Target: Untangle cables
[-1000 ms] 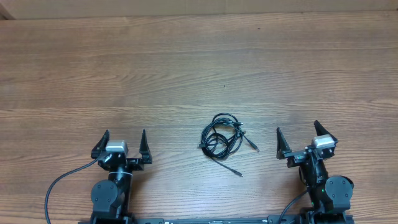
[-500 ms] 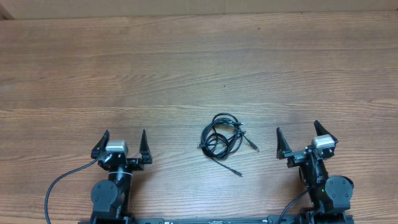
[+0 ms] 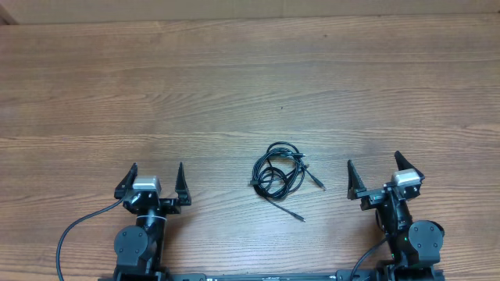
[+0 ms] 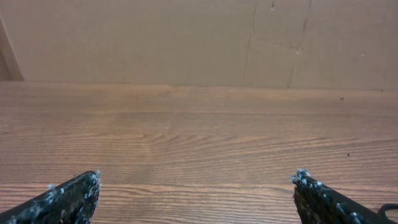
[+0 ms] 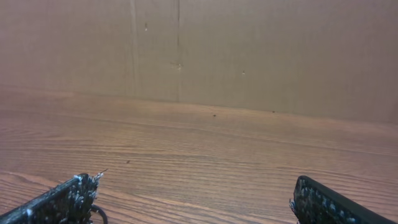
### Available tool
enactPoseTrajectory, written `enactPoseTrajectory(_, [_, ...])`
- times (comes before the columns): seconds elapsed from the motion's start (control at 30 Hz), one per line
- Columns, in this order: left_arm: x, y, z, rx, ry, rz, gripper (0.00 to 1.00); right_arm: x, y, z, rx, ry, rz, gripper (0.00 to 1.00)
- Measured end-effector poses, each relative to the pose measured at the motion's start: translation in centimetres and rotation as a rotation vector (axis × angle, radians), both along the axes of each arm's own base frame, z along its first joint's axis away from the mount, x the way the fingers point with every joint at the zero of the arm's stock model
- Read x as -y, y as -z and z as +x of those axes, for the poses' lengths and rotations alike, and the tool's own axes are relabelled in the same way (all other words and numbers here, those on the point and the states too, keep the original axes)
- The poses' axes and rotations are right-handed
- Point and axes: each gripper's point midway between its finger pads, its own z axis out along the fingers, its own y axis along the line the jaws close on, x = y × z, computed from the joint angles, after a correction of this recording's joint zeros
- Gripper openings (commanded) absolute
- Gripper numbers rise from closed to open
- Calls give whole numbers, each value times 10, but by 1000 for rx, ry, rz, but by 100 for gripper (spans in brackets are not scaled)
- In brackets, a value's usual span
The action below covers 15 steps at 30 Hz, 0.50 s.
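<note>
The cables [image 3: 279, 173], a few thin black flexible cords with small plugs, lay in one loose coil on the brown wood-grain bench [image 3: 234, 70], near the front edge and a little right of the middle. The coil was roughly round. One loose tail trailed out toward the near right and ended in a plug, and a shorter plug end pointed right from the coil's right side.

The coil sat between the two arms, touching neither. It lay to the left of the right jaws and slightly farther out on the bench than them, and well to the right of the left jaws. We judged the white-and-black right arm [image 3: 406, 226] the nearer one, with the trailing plug ends on its side. The matching left arm [image 3: 141, 234] faced the coil's closed, looped side across a wider stretch of bare bench.

Both sets of jaws stood spread as wide as they go and held nothing. In each wrist view the black fingertips [image 5: 74, 193] showed only at the bottom corners, with plain bench between them. We thought the first reach would suit the right arm, going left for a plug end, while the left arm came across to pin the loops.
</note>
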Motion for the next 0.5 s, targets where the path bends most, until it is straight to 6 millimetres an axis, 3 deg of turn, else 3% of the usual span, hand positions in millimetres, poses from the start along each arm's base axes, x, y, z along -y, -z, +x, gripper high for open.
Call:
enactPoseTrajectory(0.23, [2,0,0,0,8,-31,100,0,0,0,0,1,0,100])
enactPoseTrajectory(0.5, [17,0,-2,-11,96,-33,100,0,0,0,0,0,0,100])
